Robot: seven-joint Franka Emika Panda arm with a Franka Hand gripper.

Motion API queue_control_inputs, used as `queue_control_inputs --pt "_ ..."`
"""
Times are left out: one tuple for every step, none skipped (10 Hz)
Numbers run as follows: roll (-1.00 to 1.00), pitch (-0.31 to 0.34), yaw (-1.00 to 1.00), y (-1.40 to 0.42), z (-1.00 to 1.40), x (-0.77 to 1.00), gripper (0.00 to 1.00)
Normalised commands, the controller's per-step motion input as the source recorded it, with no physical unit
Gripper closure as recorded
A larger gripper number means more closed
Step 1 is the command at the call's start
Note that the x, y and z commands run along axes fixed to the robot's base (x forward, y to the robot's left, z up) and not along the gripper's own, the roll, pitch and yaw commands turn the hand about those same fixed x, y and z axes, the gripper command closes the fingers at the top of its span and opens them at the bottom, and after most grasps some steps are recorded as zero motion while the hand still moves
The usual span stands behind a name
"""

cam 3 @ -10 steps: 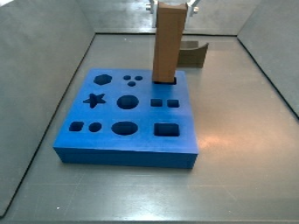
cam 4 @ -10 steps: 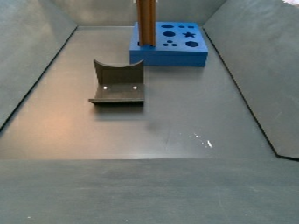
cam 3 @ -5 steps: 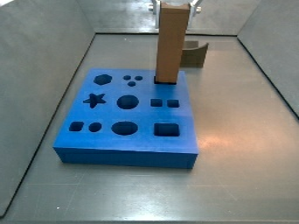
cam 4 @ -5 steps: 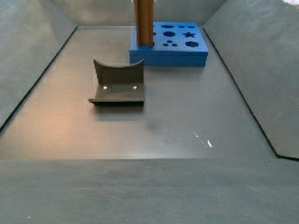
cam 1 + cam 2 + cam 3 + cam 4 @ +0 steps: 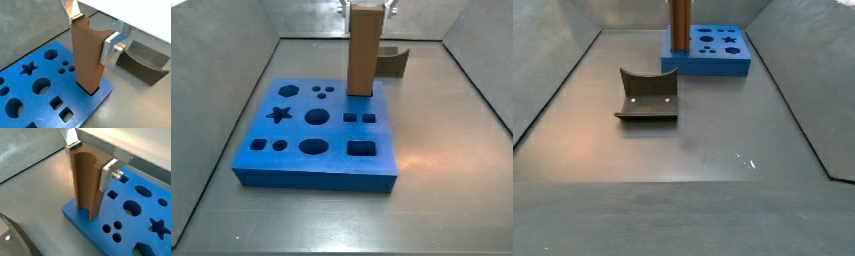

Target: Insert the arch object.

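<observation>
You see the arch object (image 5: pixel 89 60) as a tall, slim brown block standing upright, its lower end at a corner hole of the blue board (image 5: pixel 40 97). A wrist view shows a deep curved groove down one face (image 5: pixel 85 180). The gripper (image 5: pixel 93 30) clamps its upper part between both fingers

Gripper (image 5: pixel 92 31) pointing down, fingers (image 5: pixel 110 47) clamped on arch object (image 5: pixel 89 60).
</observation>
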Motion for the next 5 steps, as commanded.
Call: queue_control_inputs --pt "-0.18 -0.134 0.0 -0.01 -0.29 0.01 1.0" --pt "-0.15 -0.12 -0.04 0.0 -0.34 0.13 1.0" --pt "-0.1 -0.093 -0.05 0.0 -0.33 0.09 1.0" --pt "-0.04 -0.051 0.0 0.0 -0.25 0.0 1.0" --pt "0.0 -0.09 0.0 0.0 -0.23 -0.02 1.0"
